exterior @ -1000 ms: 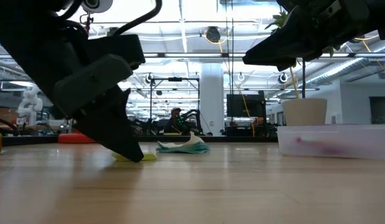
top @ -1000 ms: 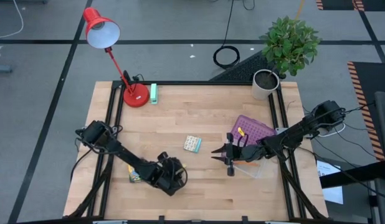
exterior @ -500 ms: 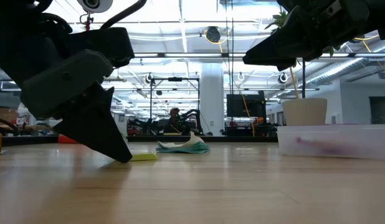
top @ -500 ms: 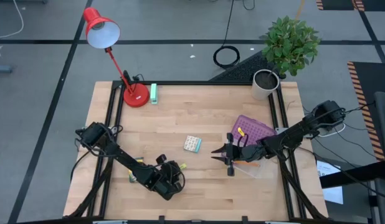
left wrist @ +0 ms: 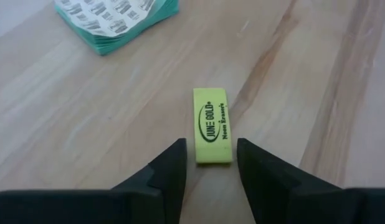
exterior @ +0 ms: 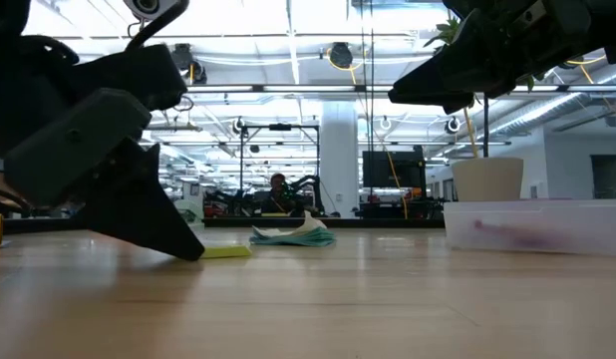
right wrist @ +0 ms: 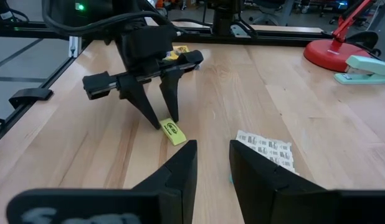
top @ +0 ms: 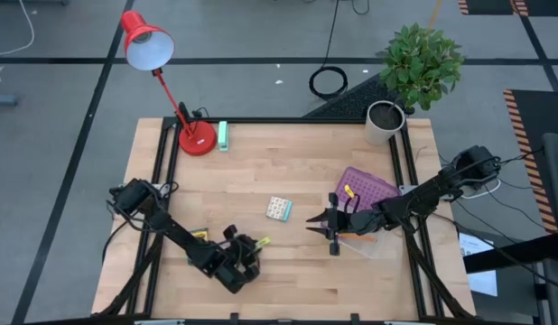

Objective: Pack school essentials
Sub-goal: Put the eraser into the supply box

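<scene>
The left pincer is opened narrowly just behind the small flat yellow eraser on the wooden bench; the right pincer is opened too, holding nothing.

Bare wood around eraser; patterned pack beyond (well apart).

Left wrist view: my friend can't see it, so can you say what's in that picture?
A small yellow eraser lies flat on the wooden table, just ahead of the left end effector, whose two dark fingers stand open on either side of its near end. Farther off lies a pale patterned pack with green edges.
</scene>
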`<state>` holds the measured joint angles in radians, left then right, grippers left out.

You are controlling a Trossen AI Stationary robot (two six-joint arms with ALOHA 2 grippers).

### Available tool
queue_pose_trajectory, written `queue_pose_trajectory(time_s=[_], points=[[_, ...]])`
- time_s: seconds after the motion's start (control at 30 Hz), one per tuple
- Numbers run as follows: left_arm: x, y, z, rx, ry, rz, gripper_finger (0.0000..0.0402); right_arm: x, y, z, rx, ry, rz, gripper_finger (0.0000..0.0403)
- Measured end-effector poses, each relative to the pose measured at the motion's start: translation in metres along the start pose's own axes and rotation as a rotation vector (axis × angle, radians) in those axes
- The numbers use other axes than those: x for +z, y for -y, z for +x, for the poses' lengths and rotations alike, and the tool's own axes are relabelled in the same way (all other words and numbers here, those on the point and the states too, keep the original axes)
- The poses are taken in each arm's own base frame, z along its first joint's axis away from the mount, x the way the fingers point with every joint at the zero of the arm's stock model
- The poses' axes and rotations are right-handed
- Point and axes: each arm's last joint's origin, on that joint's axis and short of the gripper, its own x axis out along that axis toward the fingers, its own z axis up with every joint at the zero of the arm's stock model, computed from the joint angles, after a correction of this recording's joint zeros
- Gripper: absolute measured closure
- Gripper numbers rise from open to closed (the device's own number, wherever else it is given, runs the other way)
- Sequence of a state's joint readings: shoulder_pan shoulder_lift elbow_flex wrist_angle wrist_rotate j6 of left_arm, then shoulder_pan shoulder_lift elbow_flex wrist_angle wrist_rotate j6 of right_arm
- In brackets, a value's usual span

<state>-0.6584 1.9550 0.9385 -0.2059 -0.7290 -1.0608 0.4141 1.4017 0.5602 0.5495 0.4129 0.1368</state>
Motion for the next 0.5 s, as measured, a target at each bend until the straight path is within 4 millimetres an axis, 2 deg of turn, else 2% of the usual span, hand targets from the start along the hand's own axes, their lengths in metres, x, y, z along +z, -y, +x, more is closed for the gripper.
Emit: queue_pose_trajectory(time_s=[0.5], points=[[-0.0093, -0.0065, 0.0037, -0.02, 0.063, 0.035, 0.0259, 0.0, 0.0, 0.0, 0.0, 0.0, -0.002, 0.0314]])
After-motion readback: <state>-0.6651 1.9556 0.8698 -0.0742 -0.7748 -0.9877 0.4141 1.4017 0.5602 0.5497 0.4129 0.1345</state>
